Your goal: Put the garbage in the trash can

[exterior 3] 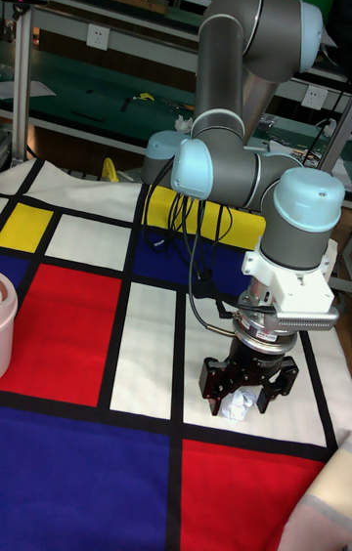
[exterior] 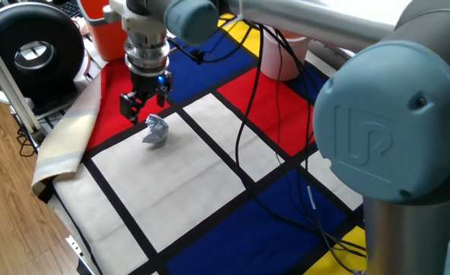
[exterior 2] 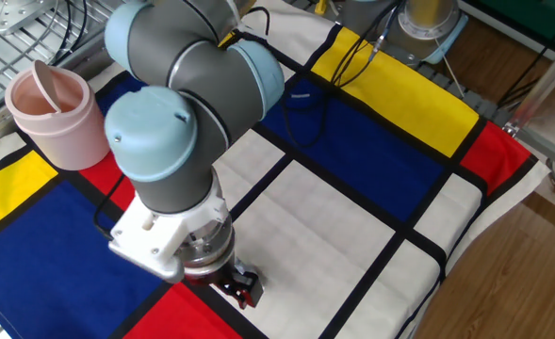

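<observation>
Garbage (exterior: 156, 130), a small crumpled white-grey paper wad, lay on a white panel of the surface (exterior: 179, 191), gripper (exterior: 144, 105) just above, fingers (exterior 3: 213, 385) spread wide, unclosed.

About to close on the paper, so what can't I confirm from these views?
- Paper: out of sight in the other fixed view, behind the arm; partly behind the gripper in the tall view.
- Finger-to-paper contact: none yet to confirm.
- Trash can: cut off by the left edge in the tall view, cables across it in one fixed view.
</observation>
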`<state>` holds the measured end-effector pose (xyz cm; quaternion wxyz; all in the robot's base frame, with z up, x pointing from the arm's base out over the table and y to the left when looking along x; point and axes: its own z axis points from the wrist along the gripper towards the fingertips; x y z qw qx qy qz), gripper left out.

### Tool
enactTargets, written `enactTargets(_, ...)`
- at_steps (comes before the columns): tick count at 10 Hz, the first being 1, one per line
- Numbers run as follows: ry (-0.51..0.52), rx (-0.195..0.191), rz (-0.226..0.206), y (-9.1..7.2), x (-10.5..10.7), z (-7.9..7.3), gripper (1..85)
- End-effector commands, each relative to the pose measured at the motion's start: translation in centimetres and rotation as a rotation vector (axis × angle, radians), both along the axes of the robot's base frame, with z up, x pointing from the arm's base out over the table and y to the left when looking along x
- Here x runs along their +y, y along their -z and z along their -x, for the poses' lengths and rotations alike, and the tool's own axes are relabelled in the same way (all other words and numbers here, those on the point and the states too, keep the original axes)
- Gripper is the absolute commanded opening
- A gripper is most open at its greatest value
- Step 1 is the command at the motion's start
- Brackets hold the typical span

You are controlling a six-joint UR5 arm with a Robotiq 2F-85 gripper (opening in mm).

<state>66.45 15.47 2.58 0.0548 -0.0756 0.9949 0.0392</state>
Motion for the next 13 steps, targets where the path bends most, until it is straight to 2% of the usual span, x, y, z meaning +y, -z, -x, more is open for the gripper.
enactTargets(1, 0.01, 0.006, 0.01, -0.5, -0.4, 0.2, 69.0)
enactTargets(4, 0.007, 0.001, 0.005, -0.5, -0.2, 0.3, 67.3)
enactTargets(6, 0.035, -0.001, -0.039, -0.3, 0.5, 0.6, 67.7)
enactTargets(7, 0.047, 0.002, -0.03, -0.3, 0.1, 0.8, 68.0)
enactTargets(9, 0.049, -0.005, -0.045, 0.2, 1.4, 1.2, 74.3)
enactTargets(10, 0.061, -0.016, -0.051, 0.4, 2.1, 1.3, 74.3)
enactTargets(13, 0.088, -0.027, -0.038, 0.7, 2.1, 1.8, 71.7)
